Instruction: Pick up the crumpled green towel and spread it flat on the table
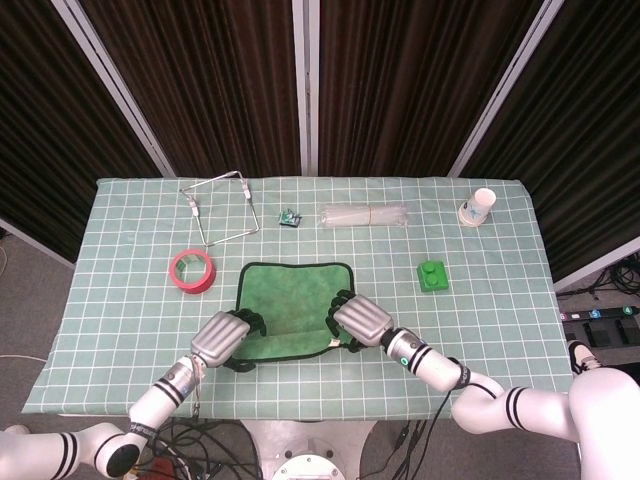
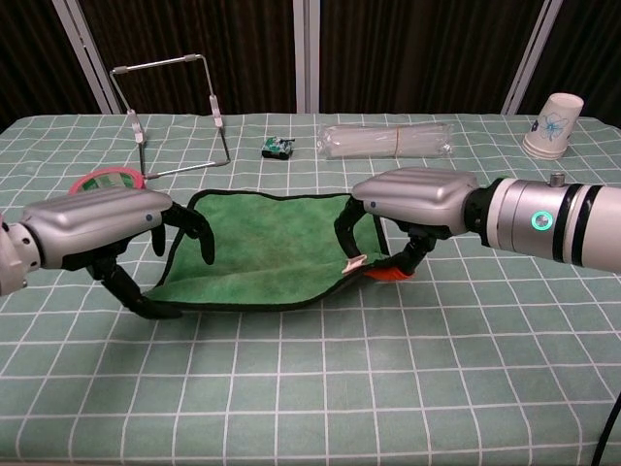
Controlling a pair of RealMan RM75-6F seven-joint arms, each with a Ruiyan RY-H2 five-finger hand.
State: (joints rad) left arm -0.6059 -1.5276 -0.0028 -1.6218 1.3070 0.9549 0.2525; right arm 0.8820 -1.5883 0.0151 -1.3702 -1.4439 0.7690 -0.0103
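The green towel [image 1: 290, 305] [image 2: 267, 248] lies mostly opened out near the table's front middle, its far edge resting on the cloth. My left hand [image 1: 221, 338] [image 2: 102, 233] is open at the towel's near left corner. My right hand [image 1: 360, 320] [image 2: 412, 209] pinches the near right corner, where a small white tag and an orange tab show. The near edge sags between the two hands.
A red tape roll [image 1: 191, 270] sits left of the towel. A green block [image 1: 432, 274] lies to the right. Along the back stand a wire frame [image 1: 222, 205], a small device [image 1: 289, 216], a clear plastic bundle [image 1: 363, 215] and a paper cup [image 1: 477, 207].
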